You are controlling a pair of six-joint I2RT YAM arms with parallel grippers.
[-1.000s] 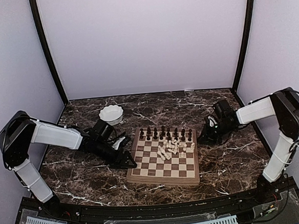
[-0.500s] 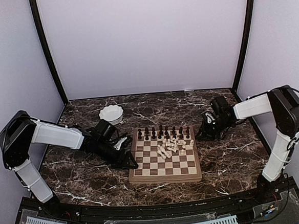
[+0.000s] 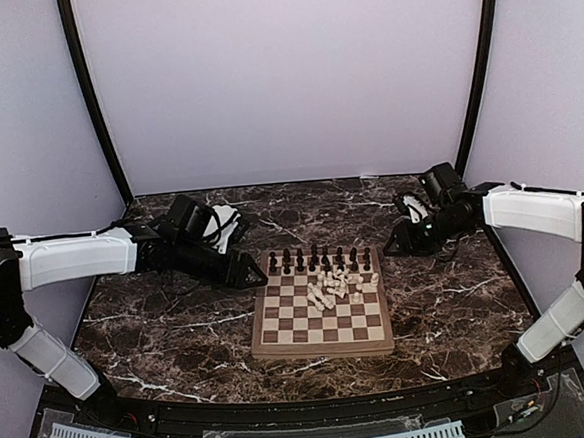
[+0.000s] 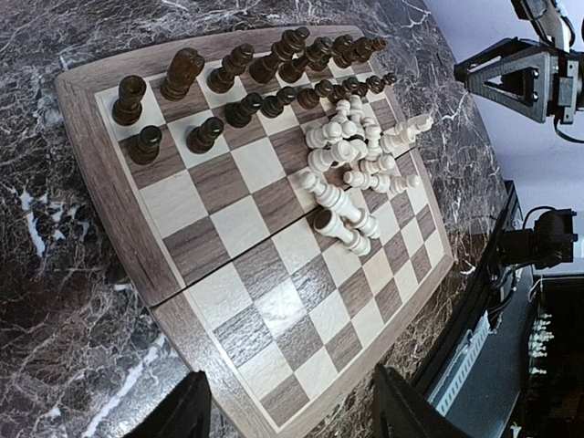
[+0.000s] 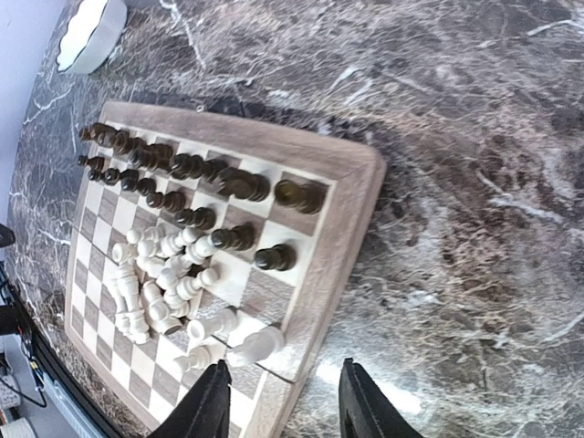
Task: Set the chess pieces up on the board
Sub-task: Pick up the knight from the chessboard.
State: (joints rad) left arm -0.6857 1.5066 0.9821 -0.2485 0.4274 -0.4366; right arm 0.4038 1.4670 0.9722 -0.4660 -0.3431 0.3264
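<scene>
From overhead the chess pieces (image 3: 321, 277) are too small to tell pawn from bishop, and the white ones lie in a heap I can't sort out. The dish (image 5: 91, 32) is cut off by the right wrist view's top edge. Overhead, it's partly hidden behind the left gripper (image 3: 84, 256). The left gripper (image 4: 294, 397) and right gripper (image 5: 285, 388) show only finger stubs at the bottom edge. The board (image 5: 333, 182) runs out of the right wrist view there too.
</scene>
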